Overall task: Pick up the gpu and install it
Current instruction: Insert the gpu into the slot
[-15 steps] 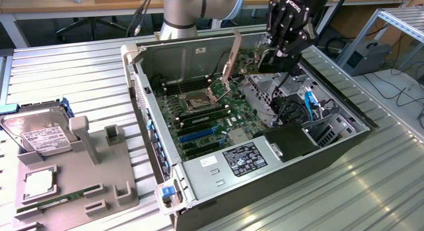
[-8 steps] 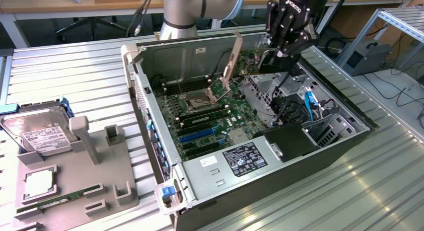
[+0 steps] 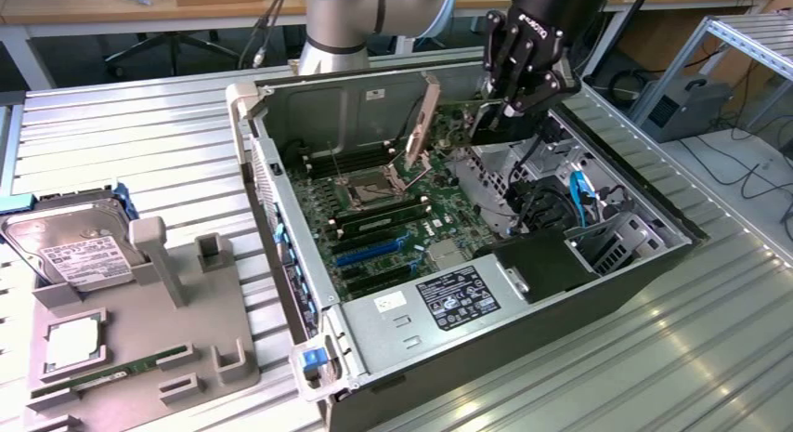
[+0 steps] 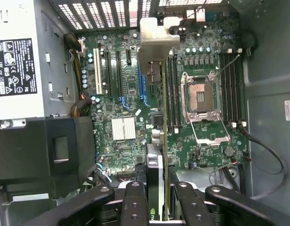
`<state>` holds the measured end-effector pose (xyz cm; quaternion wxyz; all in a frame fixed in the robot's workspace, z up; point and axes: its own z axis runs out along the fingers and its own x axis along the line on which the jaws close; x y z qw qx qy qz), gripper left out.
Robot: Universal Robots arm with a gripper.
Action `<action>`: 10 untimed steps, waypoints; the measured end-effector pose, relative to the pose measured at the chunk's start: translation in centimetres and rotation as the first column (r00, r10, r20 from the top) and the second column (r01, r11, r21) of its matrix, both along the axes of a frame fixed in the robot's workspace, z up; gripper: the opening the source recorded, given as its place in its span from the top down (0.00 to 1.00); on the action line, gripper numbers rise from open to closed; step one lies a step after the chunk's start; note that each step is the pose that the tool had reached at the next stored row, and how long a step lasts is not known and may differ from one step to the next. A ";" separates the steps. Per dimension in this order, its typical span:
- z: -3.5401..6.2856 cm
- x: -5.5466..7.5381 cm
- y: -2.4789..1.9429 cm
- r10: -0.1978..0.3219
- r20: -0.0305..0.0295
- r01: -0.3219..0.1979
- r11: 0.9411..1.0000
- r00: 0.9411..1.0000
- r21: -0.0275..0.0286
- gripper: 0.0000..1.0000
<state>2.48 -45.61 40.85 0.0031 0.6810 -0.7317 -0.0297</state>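
Held the gpu on edge above the motherboard, apart from it and seated in no slot. Pointed its pale bracket toward the vented rear wall of the open computer case. Clamped the card's other end in the gripper, fingers closed on it. Judged best done by keeping the card upright, lining its edge along 1 long expansion slot, lowering straight and pressing evenly.

dark gpu with a pale, shiny metal bracket, black matt jaws, dull grey metal computer case, green circuit board, ribbed silver metal table, smooth grey plastic holder, shiny metal hard drive with white paper label
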 end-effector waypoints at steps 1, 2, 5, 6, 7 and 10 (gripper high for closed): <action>-0.16 -0.1 0.00 0.006 0.001 -0.006 1.000 1.000 0.002 0.73; -0.30 -0.2 0.00 0.012 0.001 -0.012 1.000 1.000 0.004 0.73; -0.62 -0.5 0.00 0.029 0.003 -0.029 1.000 1.000 0.007 0.73; -0.65 -0.5 0.00 0.030 0.003 -0.030 1.000 1.000 0.007 0.73; -0.81 -0.7 0.00 0.035 0.003 -0.035 0.999 0.999 0.010 0.73; -1.39 -1.3 0.00 0.053 0.006 -0.053 0.998 0.999 0.015 0.73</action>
